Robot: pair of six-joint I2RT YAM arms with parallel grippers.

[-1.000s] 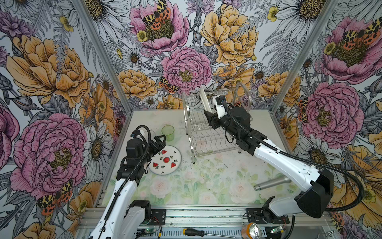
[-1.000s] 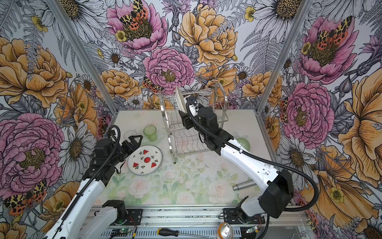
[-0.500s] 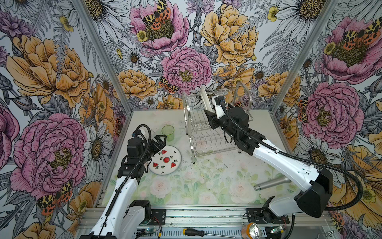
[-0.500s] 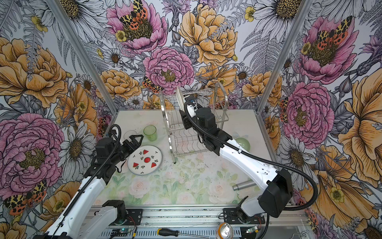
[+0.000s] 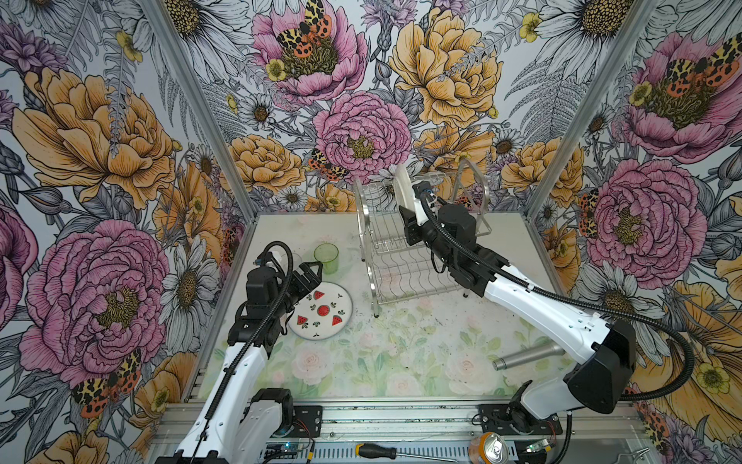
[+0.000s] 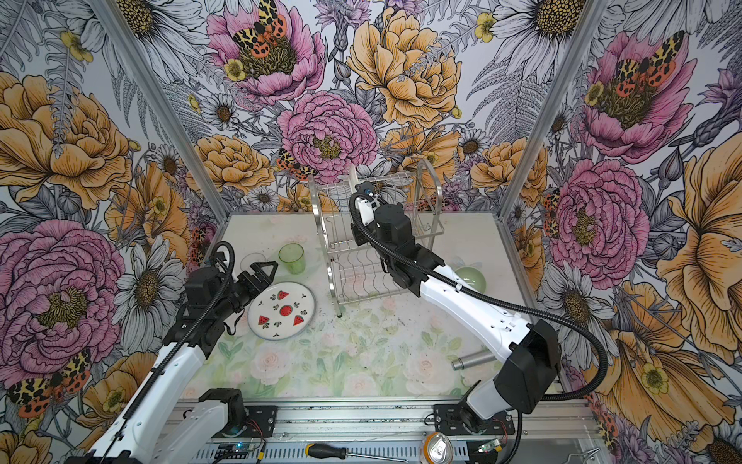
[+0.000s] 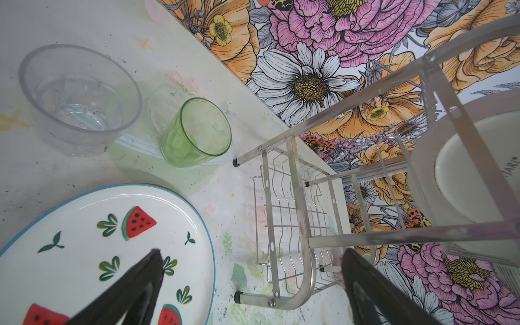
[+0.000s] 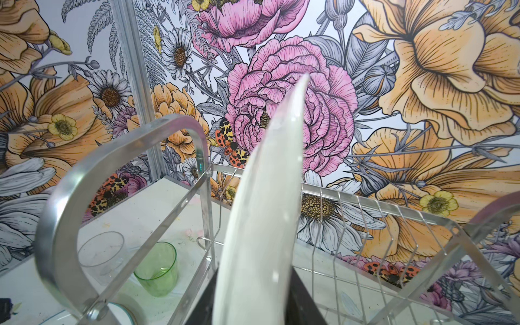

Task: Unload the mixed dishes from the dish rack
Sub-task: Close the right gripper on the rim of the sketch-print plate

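The dish rack (image 5: 363, 225) (image 6: 321, 225) stands at the back of the table. A cream plate (image 5: 401, 189) (image 8: 267, 197) stands on edge in its upper shelf. My right gripper (image 5: 413, 213) (image 8: 254, 281) is closing on that plate's lower rim, one black finger against each face. The white fruit-print plate (image 5: 321, 311) (image 7: 92, 239) lies flat on the table, left of the rack. My left gripper (image 5: 311, 273) (image 7: 250, 259) hovers open over that plate's far edge, holding nothing. A green tumbler (image 5: 326, 257) (image 7: 197, 132) and a clear glass (image 7: 78, 95) stand upright behind the fruit plate.
A pale green bowl (image 6: 469, 279) sits on the table right of the rack, partly behind my right arm. A grey metal cylinder (image 5: 526, 357) lies near the front right. A screwdriver (image 5: 377, 452) and a can (image 5: 488, 448) rest on the front rail.
The right gripper's jaws have narrowed onto the cream plate in the upper shelf. The left arm has barely moved.
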